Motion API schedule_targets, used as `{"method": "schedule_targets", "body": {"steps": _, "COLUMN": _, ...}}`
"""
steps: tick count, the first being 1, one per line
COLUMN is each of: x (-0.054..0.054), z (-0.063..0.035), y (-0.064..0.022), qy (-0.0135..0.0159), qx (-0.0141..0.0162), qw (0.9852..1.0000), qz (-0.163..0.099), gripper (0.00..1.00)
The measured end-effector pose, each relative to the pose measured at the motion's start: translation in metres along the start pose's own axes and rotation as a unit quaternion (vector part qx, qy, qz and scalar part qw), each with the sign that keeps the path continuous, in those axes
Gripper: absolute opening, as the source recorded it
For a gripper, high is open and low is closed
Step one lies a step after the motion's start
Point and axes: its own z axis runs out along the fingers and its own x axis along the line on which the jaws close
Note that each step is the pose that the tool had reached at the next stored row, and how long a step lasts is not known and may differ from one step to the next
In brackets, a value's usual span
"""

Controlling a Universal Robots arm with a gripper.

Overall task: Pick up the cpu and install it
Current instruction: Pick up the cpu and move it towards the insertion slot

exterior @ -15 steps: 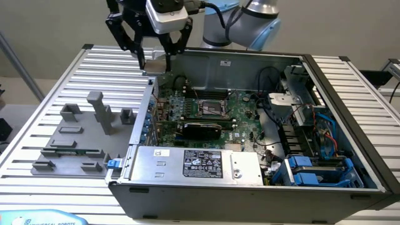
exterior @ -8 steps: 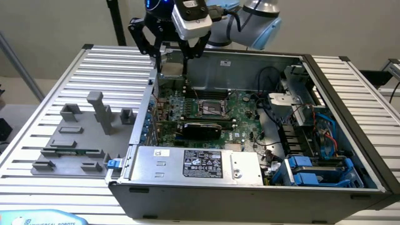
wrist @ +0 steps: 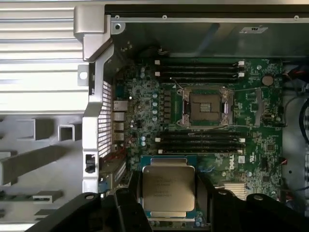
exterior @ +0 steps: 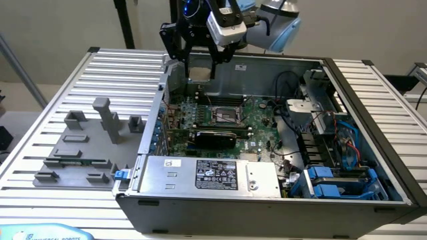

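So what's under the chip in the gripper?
The green motherboard in the open case, its empty socket off to one side. The patch directly beneath the chip is covered.

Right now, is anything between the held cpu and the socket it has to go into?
Nothing visible does. The gripper holds the cpu above the open case, and the socket on the motherboard lies bare, with no cable or card across it.
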Motion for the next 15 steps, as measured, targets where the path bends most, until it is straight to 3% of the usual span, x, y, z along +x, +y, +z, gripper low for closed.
{"method": "schedule_targets", "body": {"steps": 15, "x": -0.034, "z": 0.0304, "y": 0.047, "qy": -0.0001, "qx": -0.0001, "qw": 1.0, "qz": 0.0, "gripper": 0.55}}
